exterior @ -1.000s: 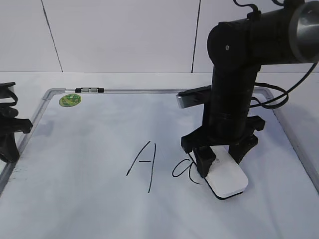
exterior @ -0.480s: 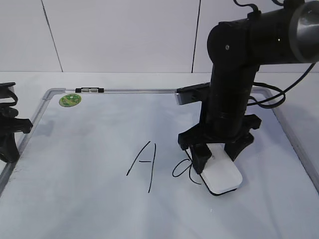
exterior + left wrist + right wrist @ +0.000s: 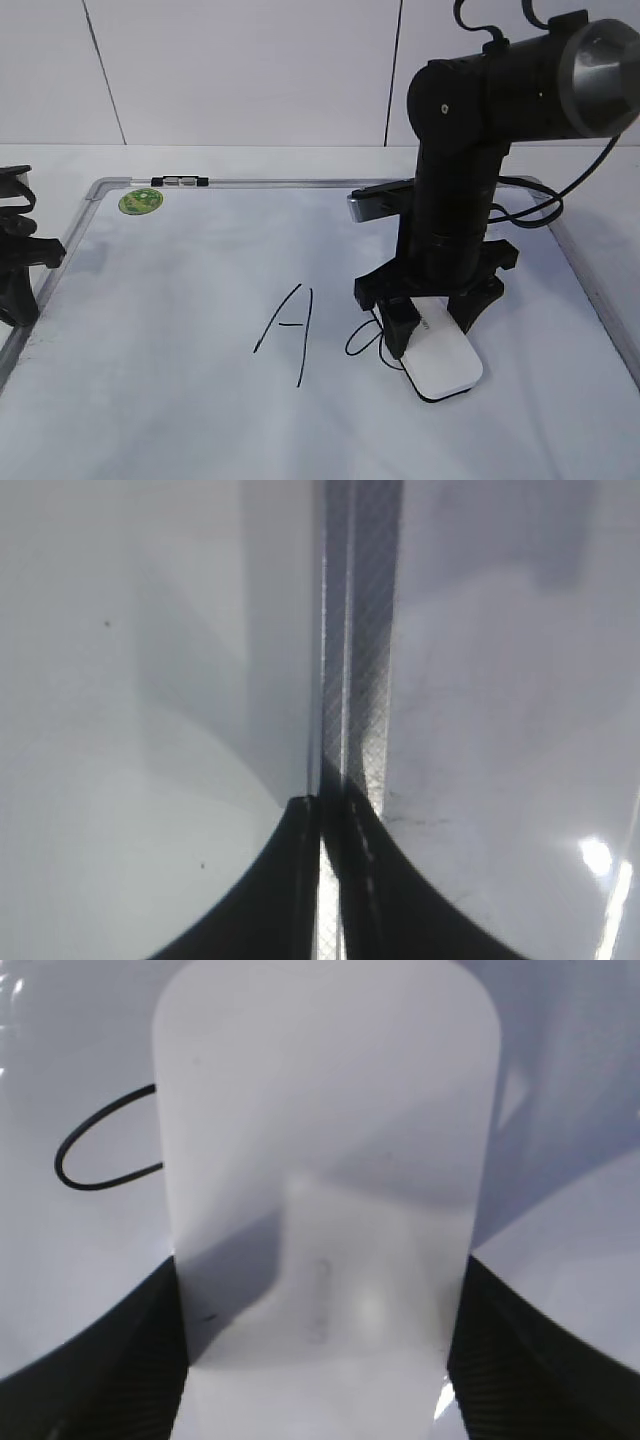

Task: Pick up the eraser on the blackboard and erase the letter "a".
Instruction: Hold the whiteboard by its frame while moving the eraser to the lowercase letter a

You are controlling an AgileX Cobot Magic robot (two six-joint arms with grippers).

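While your right jaws (image 3: 430,322) grasp the flat white plastic eraser (image 3: 442,360), the black handwritten "a" (image 3: 366,340) lies partly beneath it; your left jaws (image 3: 325,810) stay clenched, empty.

One blackboard (image 3: 180,400), lying flat. One eraser (image 3: 440,360), right of centre. Two marker letters: one capital A (image 3: 288,332) near the middle, one letter "a" (image 3: 362,340) just right of it. One green sticker (image 3: 140,202), far left corner. Two grippers: left gripper (image 3: 15,270), right gripper (image 3: 432,318).
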